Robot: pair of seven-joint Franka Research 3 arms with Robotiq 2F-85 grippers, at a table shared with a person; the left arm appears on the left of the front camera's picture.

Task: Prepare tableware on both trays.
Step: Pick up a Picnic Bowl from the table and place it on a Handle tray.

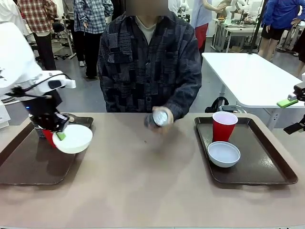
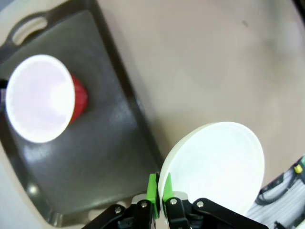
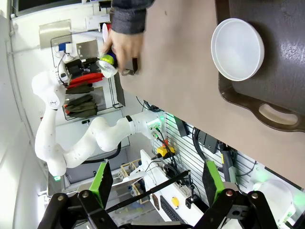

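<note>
**Bowl Held Above Left Tray**

The left end effector (image 1: 59, 135) pinches the rim of a white bowl (image 1: 74, 138), tilted above the left tray (image 1: 28, 167) — a red cup (image 2: 43, 98) stands there at 10 o'clock in its wrist view. The right end effector (image 3: 156, 179) gapes wide. The right tray (image 1: 267, 164) carries another cup (image 1: 224, 126) and bowl (image 1: 224, 154). A person's hand (image 1: 159, 119) holds a can (image 1: 159, 117) at the desk's (image 1: 143, 191) 12 o'clock — mid-edge.

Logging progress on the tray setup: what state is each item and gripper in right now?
Left gripper: shut on white bowl, tilted above left tray.
Right gripper: open.
Left red cup: upright on left tray.
Right red cup, second bowl: upright on right tray.
Can: in person's hand.
</note>
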